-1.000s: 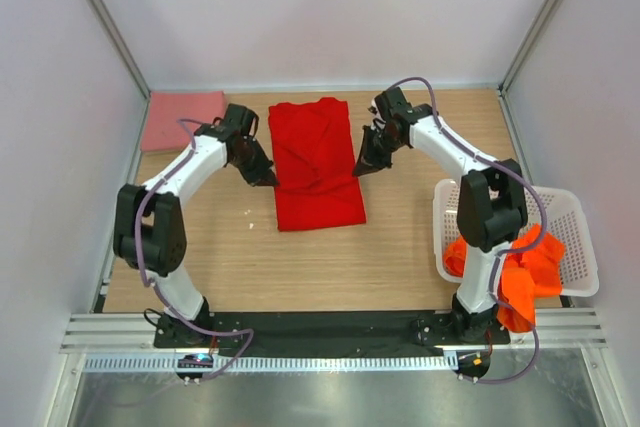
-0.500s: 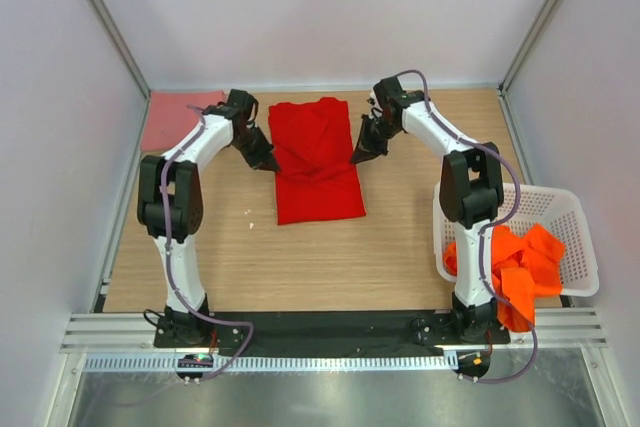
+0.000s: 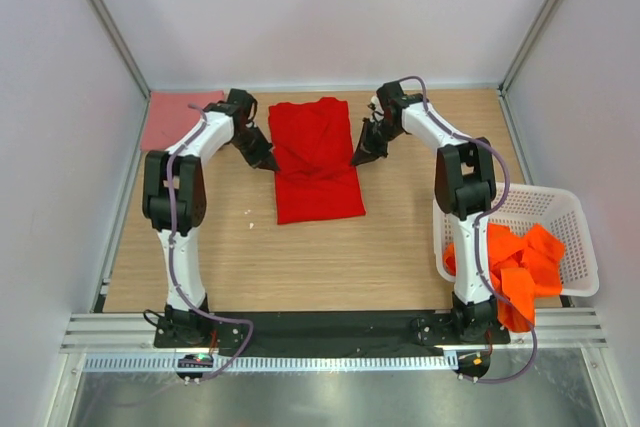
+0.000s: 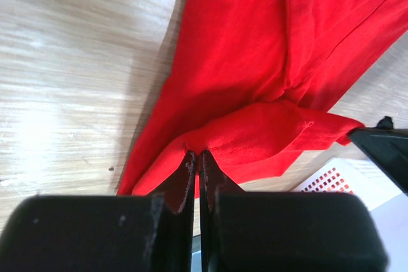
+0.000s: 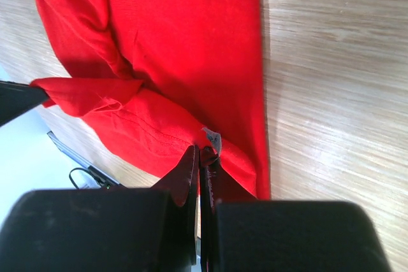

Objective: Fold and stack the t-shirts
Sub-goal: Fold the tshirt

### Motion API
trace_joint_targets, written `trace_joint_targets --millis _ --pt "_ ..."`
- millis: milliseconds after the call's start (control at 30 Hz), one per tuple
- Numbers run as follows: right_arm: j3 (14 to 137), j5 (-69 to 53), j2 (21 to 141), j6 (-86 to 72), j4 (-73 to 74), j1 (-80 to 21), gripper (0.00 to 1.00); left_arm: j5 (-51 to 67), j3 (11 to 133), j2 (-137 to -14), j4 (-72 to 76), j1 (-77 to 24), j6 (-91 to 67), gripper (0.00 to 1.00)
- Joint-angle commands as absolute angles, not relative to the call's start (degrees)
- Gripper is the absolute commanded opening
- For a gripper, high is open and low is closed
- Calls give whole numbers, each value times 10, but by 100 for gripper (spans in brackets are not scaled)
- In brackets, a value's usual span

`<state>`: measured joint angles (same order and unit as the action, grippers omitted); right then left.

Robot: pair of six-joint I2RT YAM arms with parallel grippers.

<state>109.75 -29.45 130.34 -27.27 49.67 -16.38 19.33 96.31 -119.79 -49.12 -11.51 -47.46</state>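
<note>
Top external view shows the left tool point(image 3: 268, 161) and right tool point(image 3: 358, 158) each pinching an opposite edge of the red t-shirt point(image 3: 318, 182) on the desk point(image 3: 330, 257).

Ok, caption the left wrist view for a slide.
Left gripper pinching a fold of the red t-shirt over the wooden table, white basket behind.

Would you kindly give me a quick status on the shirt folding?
Left hand shut on red t-shirt, left edge. Right hand shut on right edge. Fold stretched between them. Basket well aside.

Red t-shirt point(image 3: 318, 172) lies central, pink t-shirt point(image 3: 163, 124) far-left, orange t-shirts point(image 3: 515, 272) crumpled right.
</note>
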Motion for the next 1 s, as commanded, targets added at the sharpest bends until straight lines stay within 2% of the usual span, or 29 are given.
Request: trace_joint_targets --millis 0,733,867,967 --pt "1127 -315 1305 -268 486 -160 1 209 1005 -1210 -507 -108 -462 0" --pt "1167 -323 1357 -308 454 -140 2 212 1060 -1266 -512 -94 -464 0" --pt "1178 -330 1370 -311 448 -139 3 214 1068 -1278 -511 -91 -466 0" --pt "1190 -332 1381 -312 449 -138 8 211 1080 -1288 -519 -89 -463 2"
